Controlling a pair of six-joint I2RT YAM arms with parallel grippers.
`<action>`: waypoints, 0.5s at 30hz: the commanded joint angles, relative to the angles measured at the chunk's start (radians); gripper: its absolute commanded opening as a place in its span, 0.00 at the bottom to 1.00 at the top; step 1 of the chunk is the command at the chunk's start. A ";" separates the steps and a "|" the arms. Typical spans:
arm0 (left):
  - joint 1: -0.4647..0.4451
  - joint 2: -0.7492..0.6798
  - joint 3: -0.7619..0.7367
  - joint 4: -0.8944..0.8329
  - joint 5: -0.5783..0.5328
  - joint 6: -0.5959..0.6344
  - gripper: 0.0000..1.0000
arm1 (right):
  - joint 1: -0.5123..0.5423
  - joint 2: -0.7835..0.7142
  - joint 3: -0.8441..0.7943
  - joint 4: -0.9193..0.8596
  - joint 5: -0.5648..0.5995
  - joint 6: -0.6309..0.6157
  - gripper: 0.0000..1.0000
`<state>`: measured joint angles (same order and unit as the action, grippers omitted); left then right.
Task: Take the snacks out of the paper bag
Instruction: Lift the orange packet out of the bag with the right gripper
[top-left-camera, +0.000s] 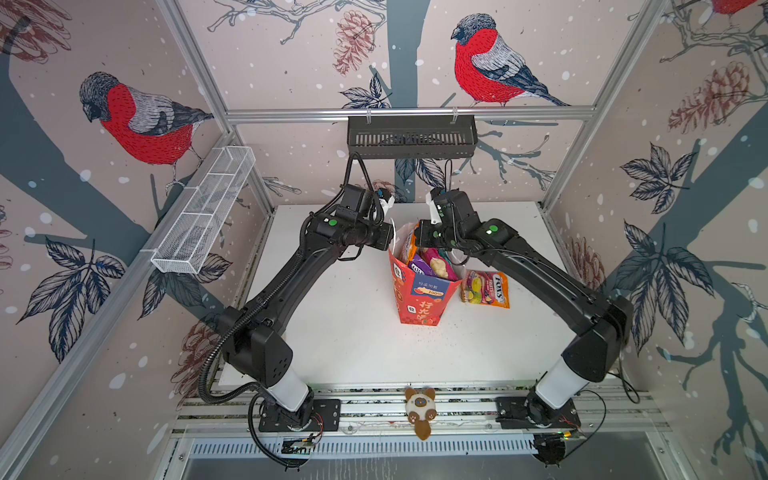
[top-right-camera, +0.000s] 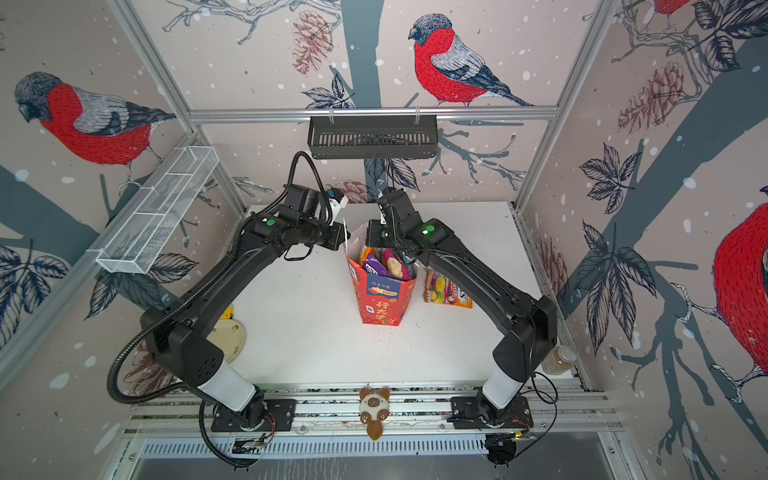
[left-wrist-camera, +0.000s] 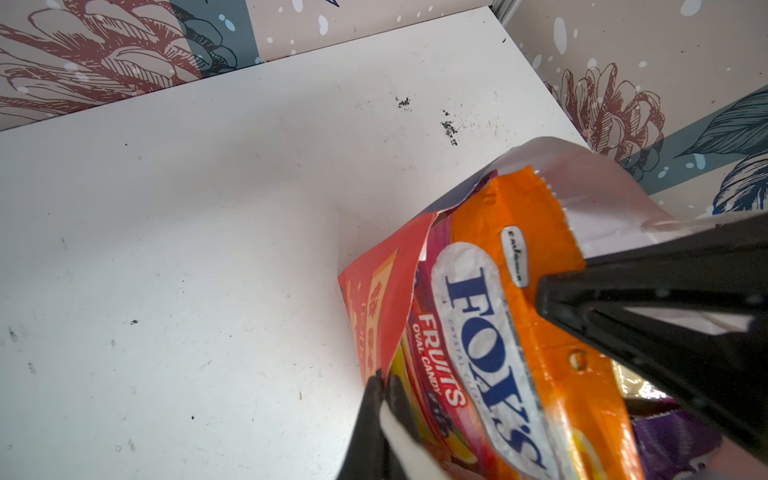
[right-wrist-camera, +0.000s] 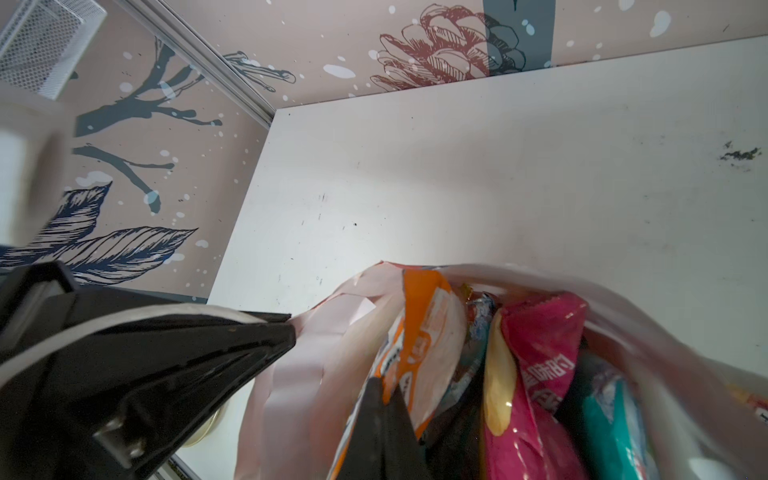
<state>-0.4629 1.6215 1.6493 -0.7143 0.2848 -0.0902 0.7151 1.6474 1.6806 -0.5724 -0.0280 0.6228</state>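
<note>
- Paper bag (top-left-camera: 419, 303) — red outside, white inside, standing upright near the middle of the white table (top-left-camera: 332, 340), mouth open.
- Left gripper (left-wrist-camera: 384, 380): jaws closed flat on the bag's left rim, with the paper pinched between them.
- Right gripper (right-wrist-camera: 384, 388): reaches into the bag's mouth, jaws clamped on the top edge of an orange FOX'S Fruits packet (left-wrist-camera: 498, 332), which stands inside by the left wall.
- Also in the bag: pink chip bag (right-wrist-camera: 536, 374), teal packet (right-wrist-camera: 611, 419), purple packet (top-left-camera: 417, 266).
- Second orange FOX'S packet (top-left-camera: 486, 289) — flat on the table, just beside the bag on its right.
- Plush cat toy (top-left-camera: 420, 409): on the rail at the table's near edge, between the arm bases.
</note>
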 joint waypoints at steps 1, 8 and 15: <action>0.002 -0.002 -0.002 0.032 -0.001 -0.001 0.03 | -0.005 -0.034 -0.006 0.086 -0.027 -0.039 0.01; 0.002 -0.002 -0.009 0.038 -0.008 -0.005 0.01 | -0.029 -0.120 -0.032 0.172 -0.172 -0.086 0.00; 0.003 -0.005 -0.015 0.044 -0.007 -0.003 0.01 | -0.079 -0.236 -0.074 0.283 -0.320 -0.086 0.00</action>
<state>-0.4622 1.6207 1.6367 -0.6922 0.2852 -0.0994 0.6495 1.4464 1.6161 -0.4107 -0.2581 0.5491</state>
